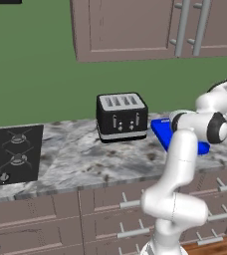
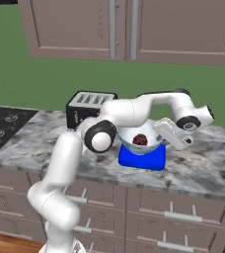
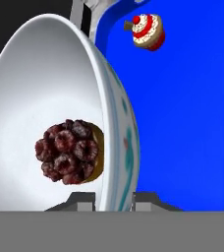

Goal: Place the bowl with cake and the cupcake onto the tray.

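On the worktop (image 1: 85, 159), seen from the left base, the tray (image 1: 161, 130) lay right of the toaster (image 1: 121, 117), partly behind the arm. From the right base, the bowl with cake (image 2: 140, 141) hung over the tray, not clearly resting on it. In the hand view, the fingers (image 3: 79, 201) pinched the bowl's rim between them; the cupcake (image 3: 147, 31) sat on the tray beyond.

- I see the bowl with cake (image 3: 60, 98), pale blue-white with teal marks outside, above the tray, its dark reddish-brown cake lump (image 3: 70, 151) inside.
- The cupcake (image 3: 147, 30), red wrapper and pale frosting, lies on the tray.
- The tray (image 3: 182, 128) is bright blue, flat, low-rimmed.
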### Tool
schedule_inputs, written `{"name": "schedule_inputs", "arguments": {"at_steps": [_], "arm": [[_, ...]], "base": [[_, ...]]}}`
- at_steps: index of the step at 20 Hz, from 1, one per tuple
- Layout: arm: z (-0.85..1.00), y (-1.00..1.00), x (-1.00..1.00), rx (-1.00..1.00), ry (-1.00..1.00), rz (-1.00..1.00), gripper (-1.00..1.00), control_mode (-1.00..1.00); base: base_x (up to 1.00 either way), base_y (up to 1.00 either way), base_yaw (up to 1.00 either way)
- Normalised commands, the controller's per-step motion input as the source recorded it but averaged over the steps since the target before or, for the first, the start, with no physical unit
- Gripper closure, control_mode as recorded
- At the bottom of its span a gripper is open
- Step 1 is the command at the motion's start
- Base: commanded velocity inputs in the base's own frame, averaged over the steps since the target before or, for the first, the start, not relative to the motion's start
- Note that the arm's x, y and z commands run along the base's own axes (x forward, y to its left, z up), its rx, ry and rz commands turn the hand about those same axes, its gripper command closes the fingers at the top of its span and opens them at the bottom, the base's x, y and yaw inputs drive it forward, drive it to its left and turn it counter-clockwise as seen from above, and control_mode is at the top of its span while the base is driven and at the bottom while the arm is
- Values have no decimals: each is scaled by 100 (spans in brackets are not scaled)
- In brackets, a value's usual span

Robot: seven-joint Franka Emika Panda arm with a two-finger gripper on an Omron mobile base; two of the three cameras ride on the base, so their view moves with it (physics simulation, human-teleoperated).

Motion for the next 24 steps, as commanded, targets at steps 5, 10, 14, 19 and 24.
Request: {"name": "schedule_inputs", "arguments": {"at_steps": [5, 10, 14, 19, 24], "arm": [[-30, -18, 30, 0, 12, 2, 100, -100], [-38, -10, 25, 0, 9, 4, 100, -100], [-35, -9, 17, 0, 2, 4, 100, -100], [-29, -6, 15, 0, 1, 4, 100, -100], [-6, 0, 6, 0, 1, 1, -100, -100]], "base": [[0, 0, 0], [0, 0, 0], [0, 0, 0], [0, 0, 0], [0, 0, 0]]}}
